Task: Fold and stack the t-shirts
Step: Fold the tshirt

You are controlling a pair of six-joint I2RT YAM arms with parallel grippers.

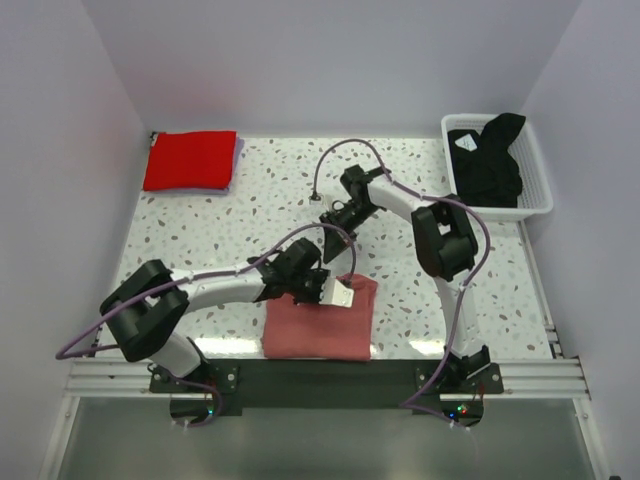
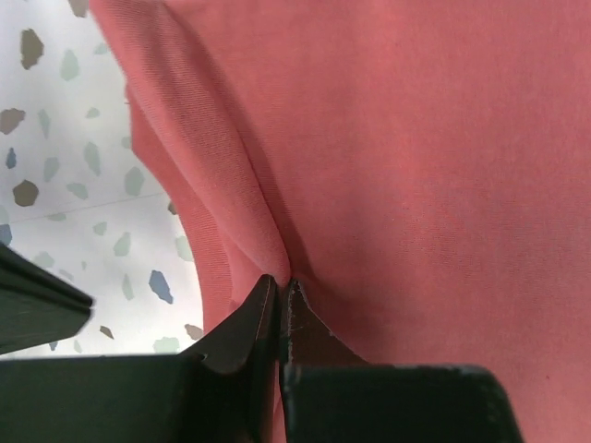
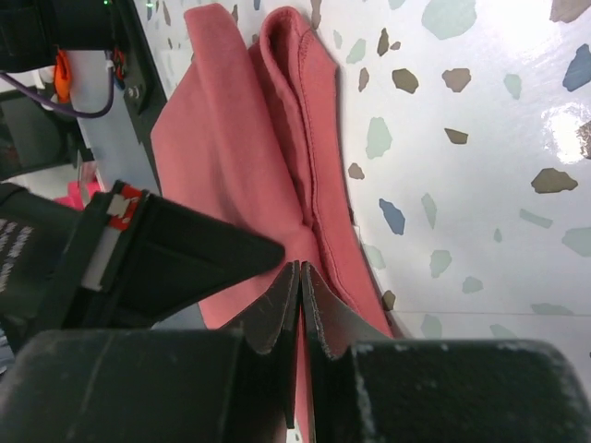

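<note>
The dusty salmon-pink t-shirt (image 1: 320, 320) lies folded at the near middle of the table. My left gripper (image 1: 312, 290) is shut on a raised fold of it (image 2: 280, 281), with pink cloth (image 2: 416, 166) filling that view. My right gripper (image 1: 332, 255) comes in from the far side and is shut just above the shirt's layered edge (image 3: 300, 266); the pink cloth (image 3: 231, 138) stretches away from it. The left gripper's black body (image 3: 185, 249) is right beside it. The bright red t-shirt (image 1: 190, 160) lies folded at the far left. The black t-shirt (image 1: 487, 155) sits crumpled in the basket.
The white slatted basket (image 1: 535, 175) stands at the far right corner. A lavender edge (image 1: 236, 160) shows under the red shirt. The speckled tabletop (image 1: 260, 210) lies between the shirts. The metal rail (image 1: 320, 378) with the arm bases runs along the near edge.
</note>
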